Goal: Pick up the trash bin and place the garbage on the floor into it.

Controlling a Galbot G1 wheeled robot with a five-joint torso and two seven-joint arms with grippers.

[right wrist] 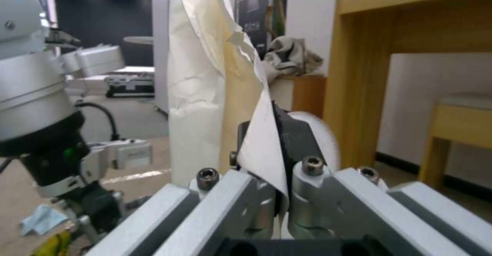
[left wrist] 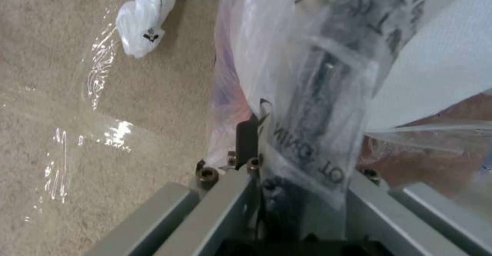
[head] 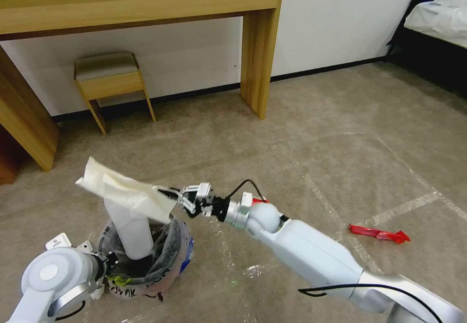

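One bin (head: 146,260) is gripped at its bag-lined rim by the left gripper (left wrist: 266,171), one white sole (head: 129,230) standing upright inside it. One crumpled beige paper (head: 121,189) is clamped in the right gripper (head: 170,195) just above the bin. One red wrapper (head: 379,234) is seen on the carpet (head: 316,143), well to the right of the bin.

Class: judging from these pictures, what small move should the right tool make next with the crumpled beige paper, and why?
Probably lower the paper and release. The right tool is shut on the crumpled beige paper, which hangs above the small round bag-lined trash bin; the left tool grips the bin's rim, and a white slipper sole already stands inside.
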